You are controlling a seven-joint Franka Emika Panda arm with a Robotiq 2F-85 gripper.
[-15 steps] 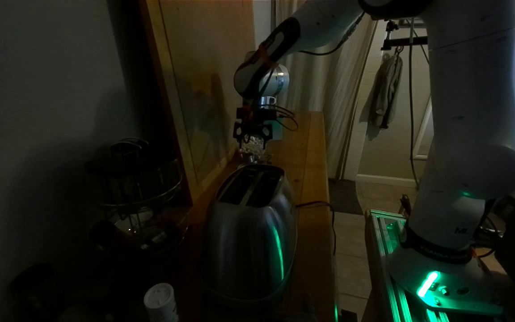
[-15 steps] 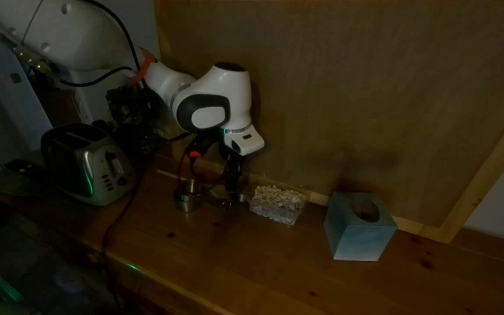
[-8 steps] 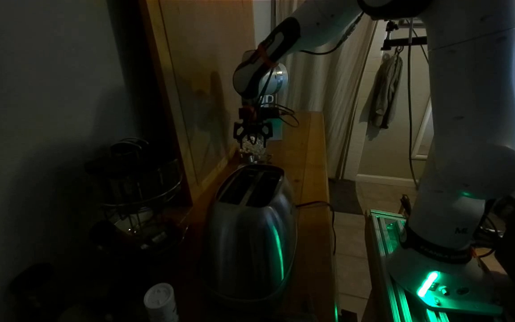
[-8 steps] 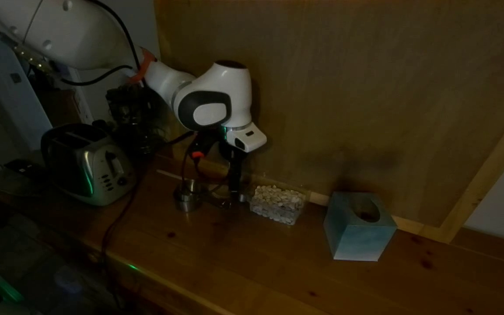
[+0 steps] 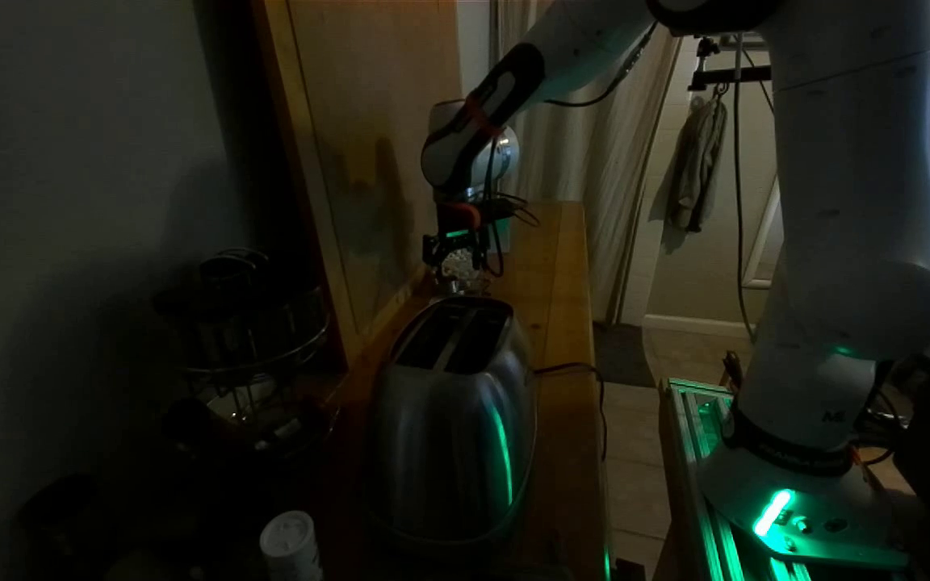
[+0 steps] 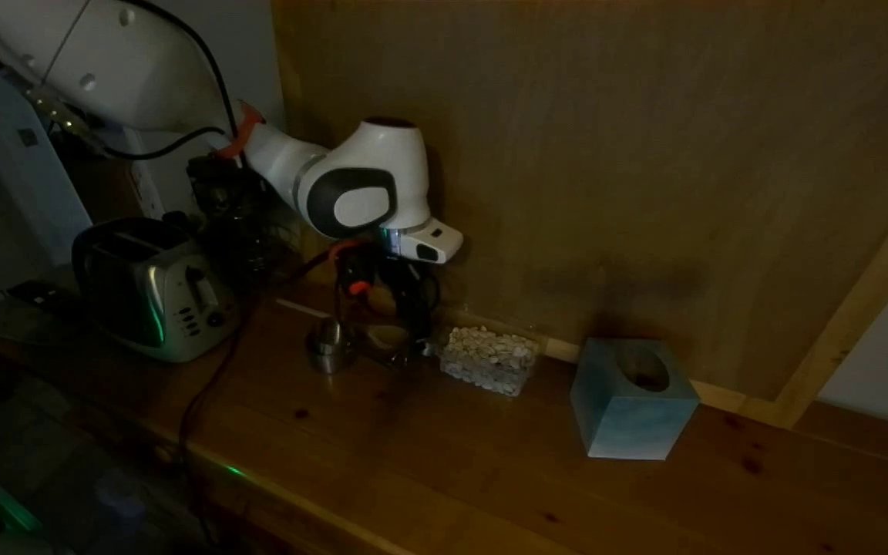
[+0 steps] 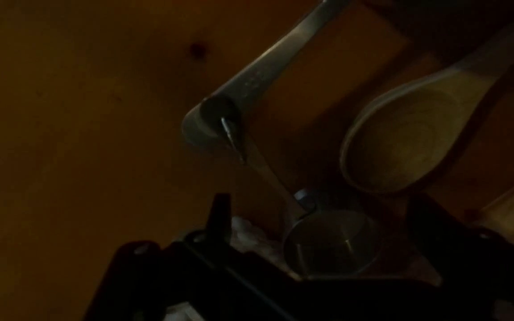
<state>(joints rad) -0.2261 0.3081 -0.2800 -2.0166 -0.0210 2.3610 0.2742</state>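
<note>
Wrist view puts the small metal cup (image 7: 330,243) low and right of centre in the frame, between the fingers of the tool (image 7: 319,200), which are set wide and hold nothing; likely they stand spread to leave room around its rim. How far they hang above it I cannot tell. The cup's handle runs up and left to what looks like a ring (image 7: 232,133) shared with a second metal handle (image 7: 259,78), probably why the cup lies fanned out. Upper right, a wooden spoon (image 7: 400,138) shows its hollow squarely. An exterior view gives what the wrist camera misses or barely shows: stacked metal cups (image 6: 331,351) left of the tool, a clear box of pale pieces (image 6: 490,358) just right, near the wooden board (image 6: 644,154), perhaps for backing, and a tissue box (image 6: 633,416) beyond on the desk (image 6: 413,462). A white tub (image 5: 291,541) appears in an exterior view only, lower left, beside the toaster (image 5: 453,444).
</note>
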